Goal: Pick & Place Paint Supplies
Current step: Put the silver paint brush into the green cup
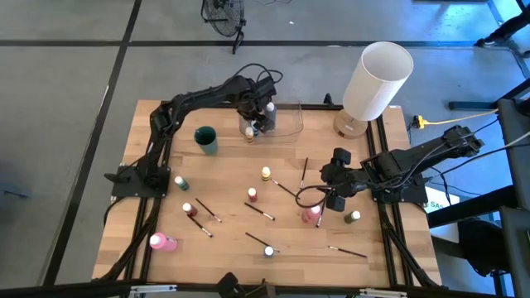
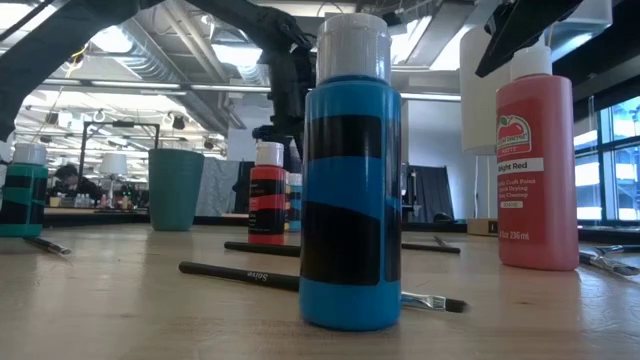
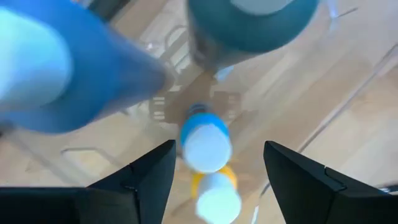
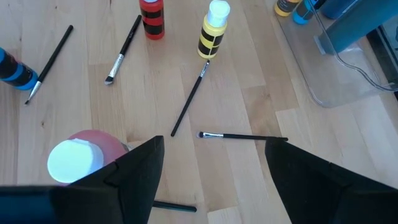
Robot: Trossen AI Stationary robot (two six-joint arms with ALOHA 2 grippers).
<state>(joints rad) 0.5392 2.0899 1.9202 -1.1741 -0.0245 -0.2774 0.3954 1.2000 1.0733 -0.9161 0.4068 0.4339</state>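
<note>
My left gripper (image 1: 257, 114) hangs open over the clear container (image 1: 287, 122) at the table's far middle. Straight below its fingers (image 3: 219, 147), a blue bottle (image 3: 205, 144) and a yellow bottle (image 3: 217, 196) stand inside the container; the fingers touch neither. My right gripper (image 1: 335, 197) waits open at the right, tipped down over bare wood (image 4: 214, 142), with a big pink-red bottle (image 1: 310, 215) standing just beside it (image 4: 78, 158). More small bottles and thin dark paintbrushes lie scattered across the table.
A teal cup (image 1: 205, 139) stands left of the container, a tall white cylinder (image 1: 377, 79) at the far right. Yellow (image 1: 266, 174), red (image 1: 252, 195), blue (image 1: 269, 251) and green (image 1: 354, 217) bottles stand mid-table; a pink one (image 1: 162, 242) lies near left. Brushes (image 1: 260, 211) lie between.
</note>
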